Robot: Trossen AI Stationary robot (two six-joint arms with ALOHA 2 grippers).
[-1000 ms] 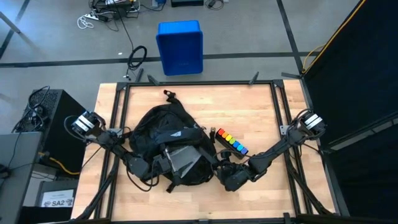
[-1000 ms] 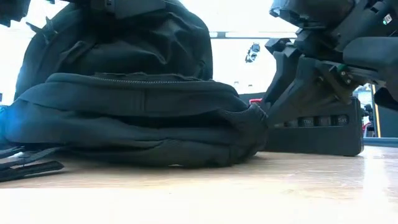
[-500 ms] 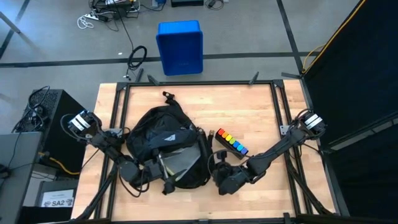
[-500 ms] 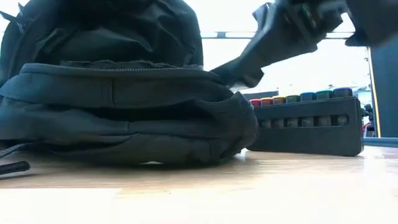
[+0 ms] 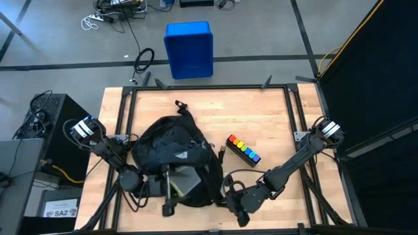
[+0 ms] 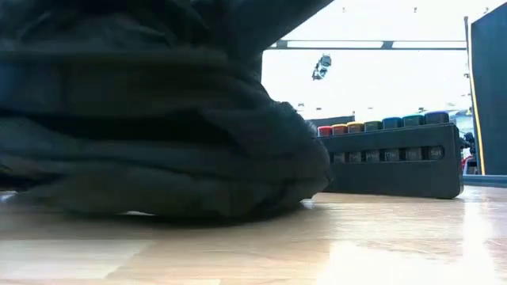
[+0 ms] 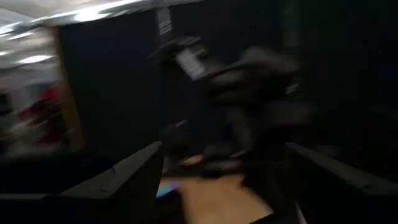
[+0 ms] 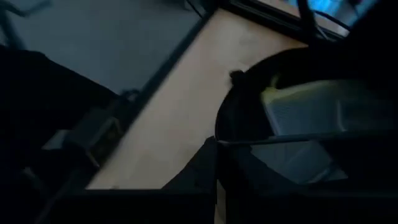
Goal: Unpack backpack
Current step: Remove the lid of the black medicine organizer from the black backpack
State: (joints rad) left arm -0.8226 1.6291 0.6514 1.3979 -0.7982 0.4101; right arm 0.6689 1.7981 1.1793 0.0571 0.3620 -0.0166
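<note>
Backpack [image 5: 173, 156]: dragged nearer counter [image 5: 261, 111] front edge. Right gripper [image 5: 234, 203]: withdrawn front-ward, jaws clenched, empty. Left gripper [image 5: 153, 187]: jaws spread.

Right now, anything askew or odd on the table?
Nothing spilled or damaged. The backpack lies slumped near the table's front edge, its opening gaping toward that edge with a pale grey item showing inside. The black holder with coloured caps sits slanted to the table's edges. The left gripper is open; the right gripper is shut at the backpack's edge.

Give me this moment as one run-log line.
backpack: open, grey item showing | left gripper: open at its near-left edge | right gripper: shut at its near-right edge | marker case: on table
</note>
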